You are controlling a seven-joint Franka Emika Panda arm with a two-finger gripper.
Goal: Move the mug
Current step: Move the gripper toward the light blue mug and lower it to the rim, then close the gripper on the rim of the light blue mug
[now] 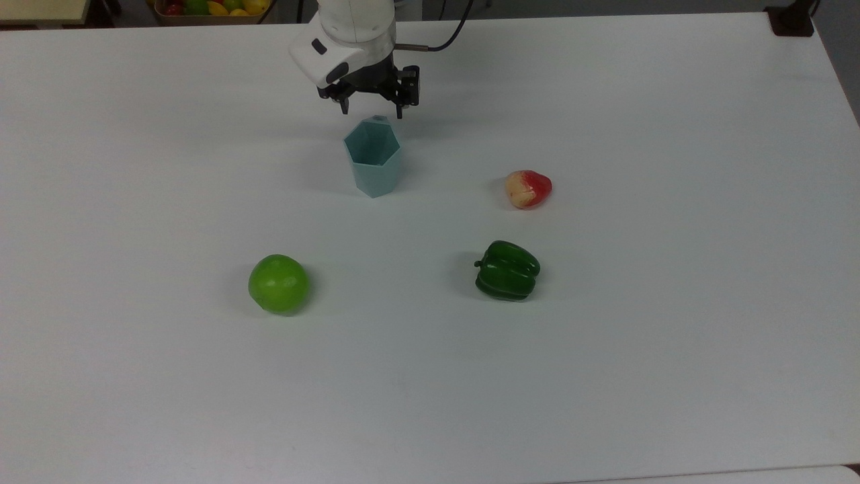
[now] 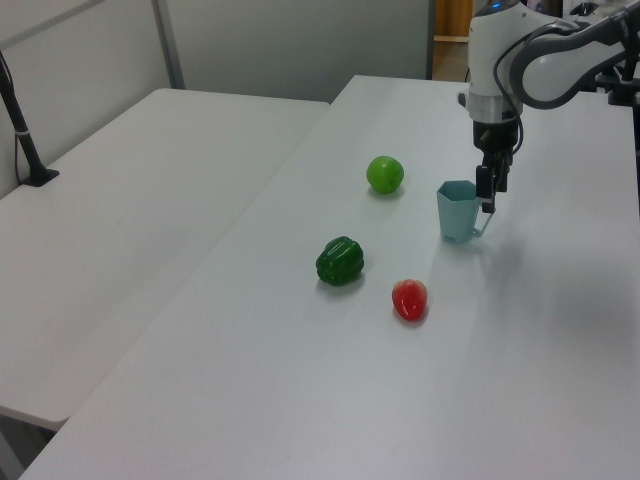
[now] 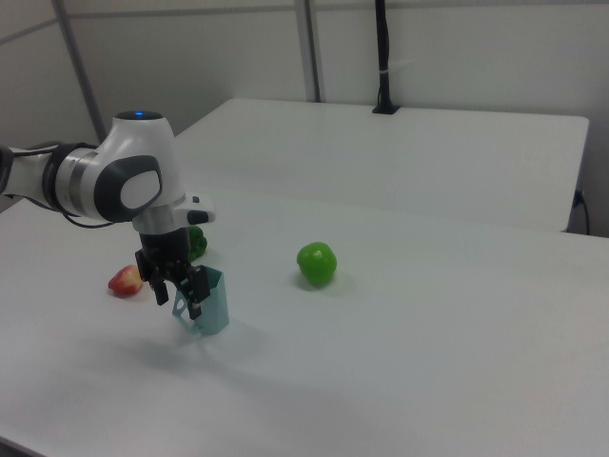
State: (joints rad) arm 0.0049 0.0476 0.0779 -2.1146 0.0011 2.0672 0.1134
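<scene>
The pale teal mug (image 1: 373,158) stands upright on the white table (image 1: 605,376), with its small handle on the far side in the top view. My gripper (image 1: 372,111) hangs just behind the mug's rim, open, one finger on each side of the handle. In the left view the gripper (image 2: 487,196) is down beside the mug (image 2: 455,211), in front of the handle. In the right view the gripper (image 3: 180,303) is at the left side of the mug (image 3: 213,302). Nothing is held.
A light green round fruit (image 1: 279,283), a dark green bell pepper (image 1: 507,270) and a red-and-yellow fruit (image 1: 528,189) lie on the table nearer the camera in the top view. A box of mixed fruit (image 1: 208,8) sits beyond the far edge.
</scene>
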